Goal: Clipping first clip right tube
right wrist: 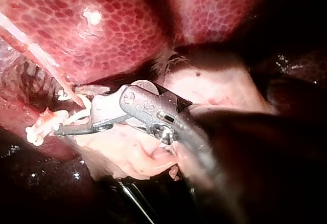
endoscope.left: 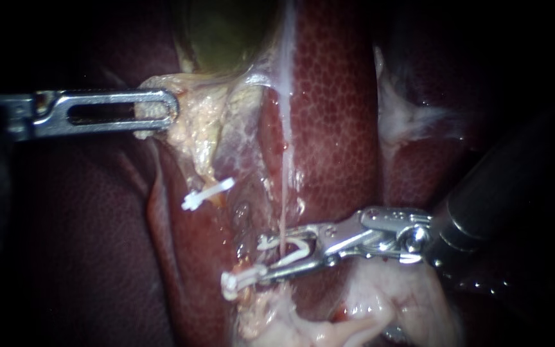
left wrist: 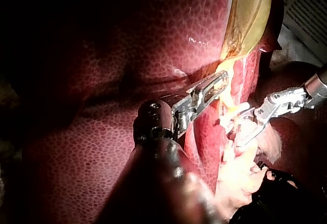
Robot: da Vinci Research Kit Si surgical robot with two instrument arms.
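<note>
My right instrument (endoscope.left: 271, 260) comes in from the right and holds an open white clip (endoscope.left: 290, 247) in its jaws. The clip straddles the right tube (endoscope.left: 283, 193), a thin pale strand running down over the liver (endoscope.left: 335, 115). The clip's arms stand apart around the strand, and the right wrist view shows the same clip (right wrist: 43, 127) and tube (right wrist: 46, 63). My left instrument (endoscope.left: 155, 110) is shut on yellowish tissue just below the greenish gallbladder (endoscope.left: 226, 32), holding it out to the left. Another white clip (endoscope.left: 207, 193) sits shut on the left tube.
Pale fatty tissue (endoscope.left: 354, 315) lies under my right instrument's shaft. A dark liver lobe (endoscope.left: 85, 225) fills the lower left. In the left wrist view my right instrument (left wrist: 245, 127) works just beyond my left instrument's jaws (left wrist: 212, 83).
</note>
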